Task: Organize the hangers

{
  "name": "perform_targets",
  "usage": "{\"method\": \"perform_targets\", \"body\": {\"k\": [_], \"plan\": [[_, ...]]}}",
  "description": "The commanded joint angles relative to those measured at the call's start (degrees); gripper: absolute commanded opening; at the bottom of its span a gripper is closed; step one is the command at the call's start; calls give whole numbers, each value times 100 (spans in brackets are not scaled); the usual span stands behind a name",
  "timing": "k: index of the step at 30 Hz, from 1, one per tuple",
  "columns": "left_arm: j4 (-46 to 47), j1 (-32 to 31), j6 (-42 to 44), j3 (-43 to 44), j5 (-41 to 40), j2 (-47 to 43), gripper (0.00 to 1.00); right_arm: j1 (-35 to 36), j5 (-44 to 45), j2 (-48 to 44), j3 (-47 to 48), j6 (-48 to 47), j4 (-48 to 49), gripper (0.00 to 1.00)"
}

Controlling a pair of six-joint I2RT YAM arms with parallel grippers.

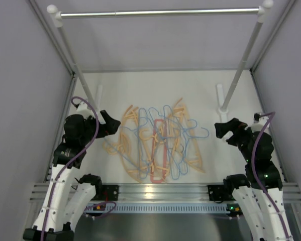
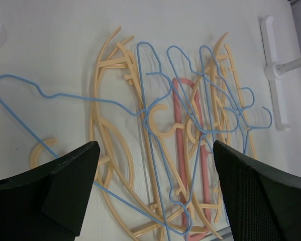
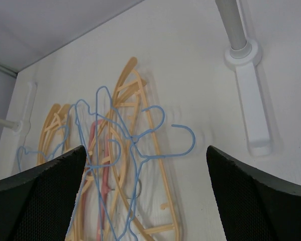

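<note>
Top external view, findings: the hangers (image 1: 163, 135) lie flat in one tangled heap at the middle of the tabletop (image 1: 200, 90), between my two arms. None hangs on the silver rail (image 1: 160, 12) overhead.

Composition, per the left wrist view: thin blue wire hangers (image 2: 90, 99) are threaded over and through thicker peach hangers (image 2: 96, 85). One pink-red hanger (image 2: 204, 170) sits near the middle, with others crossing over it. Hooks and shoulders cross at many points. Which piece lies lowest I cannot tell.

Handling, by my judgement: all are light. The wire ones look springy and sit flush to the surface, so they give little to pinch. The peach ones look stiff and smooth, likely slippery. Because the hooks interlock, lifting one piece may drag its neighbours.

Recommended hold: an outlier first. The right wrist view shows a blue hook (image 3: 193, 143) projecting from the heap's edge over bare tabletop. Its neck, just below the curve, looks the cleanest place to close on. A second blue hanger reaches out on the left side and offers a similarly free corner.

Fingers: the left fingers (image 1: 109, 123) are spread fully wide and hold nothing, poised at the heap's left margin. The right fingers (image 1: 224, 130) are likewise wide apart and empty, off the heap's right edge. Neither touches a hanger.
</note>
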Motion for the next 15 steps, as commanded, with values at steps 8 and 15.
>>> {"method": "perform_targets", "body": {"k": [8,15], "plan": [[83,28,78,-21,166,30,98,-59,-333,293,98,-13,103,99],[92,19,95,-4,324,91,98,-59,-421,284,45,30,103,99]]}}
